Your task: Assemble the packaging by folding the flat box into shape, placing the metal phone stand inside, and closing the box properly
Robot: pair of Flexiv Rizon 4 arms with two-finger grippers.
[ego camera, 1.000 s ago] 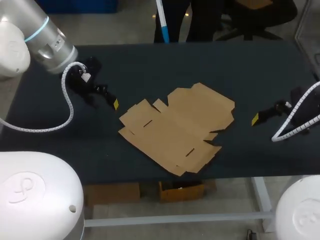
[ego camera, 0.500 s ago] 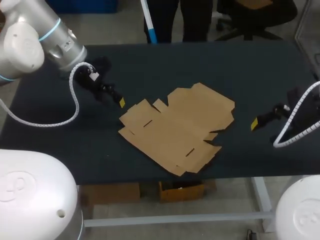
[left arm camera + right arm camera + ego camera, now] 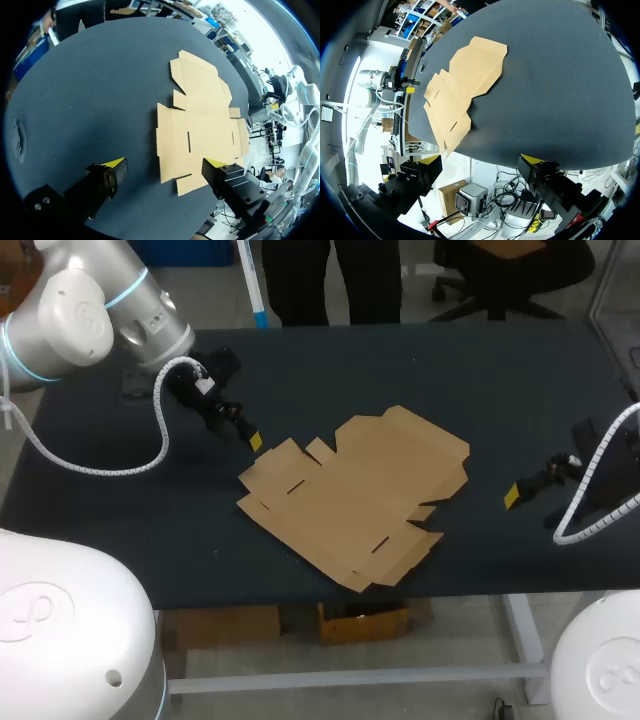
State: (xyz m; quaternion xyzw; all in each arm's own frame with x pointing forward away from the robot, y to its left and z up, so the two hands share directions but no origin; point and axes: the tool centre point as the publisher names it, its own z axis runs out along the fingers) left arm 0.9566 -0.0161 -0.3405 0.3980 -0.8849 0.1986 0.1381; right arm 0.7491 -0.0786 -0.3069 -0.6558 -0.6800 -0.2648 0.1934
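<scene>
Our left jaws stand wide open and empty, low over the worktop (image 3: 450,360), with the flat box (image 3: 355,495) lying just ahead of them, near but not touching. We judge the box to be light, thin cardboard: stiff across its panels, ready to bend only at the creases, and likely to slide if pushed from one side. It lies flush, so an outer flap edge looks the best hold, with the sheet steadied opposite. Our right jaws, also wide open and empty, hang past the box's other side, well apart from it. The phone stand shows on the worktop by our left arm.
</scene>
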